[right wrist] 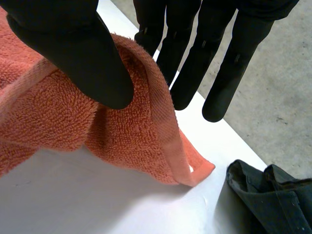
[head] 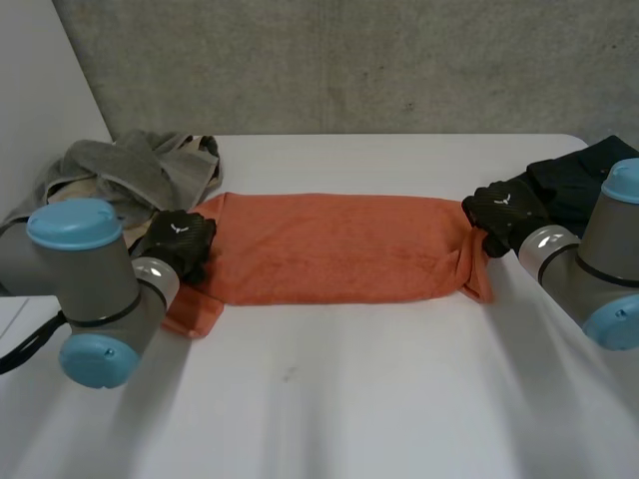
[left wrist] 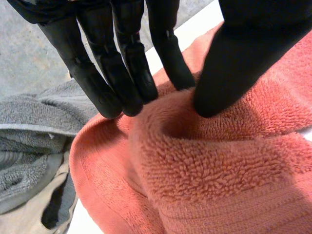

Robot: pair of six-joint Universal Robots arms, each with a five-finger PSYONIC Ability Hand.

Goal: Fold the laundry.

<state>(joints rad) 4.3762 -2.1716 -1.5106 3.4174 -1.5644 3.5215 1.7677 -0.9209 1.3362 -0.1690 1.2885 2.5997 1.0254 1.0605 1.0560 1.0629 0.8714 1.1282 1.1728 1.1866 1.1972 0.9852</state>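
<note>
in the head view the towel point(head: 329, 249) lies stretched long across the middle of the table point(head: 349, 419), narrowed into a band, so i judge one lengthwise fold is done. the left hand point(head: 180, 239) sits at its left end and the right hand point(head: 504, 212) at its right end, likely so both ends can be lifted together and kept taut for the next fold. a grey pile point(head: 140, 165) lies at the far left corner and a dark garment point(head: 579, 170) at the right edge, out of the way of the work. in the left wrist view the left hand's fingers point(left wrist: 114, 95) and thumb point(left wrist: 229, 73) pinch a raised ridge of towel point(left wrist: 219, 185), with the grey pile point(left wrist: 29, 126) just beside it. in the right wrist view the right hand's thumb point(right wrist: 83, 58) and fingers point(right wrist: 192, 78) clamp the towel point(right wrist: 48, 117) by its hem, the free corner drooping to the table and the dark garment point(right wrist: 273, 200) near.
</note>
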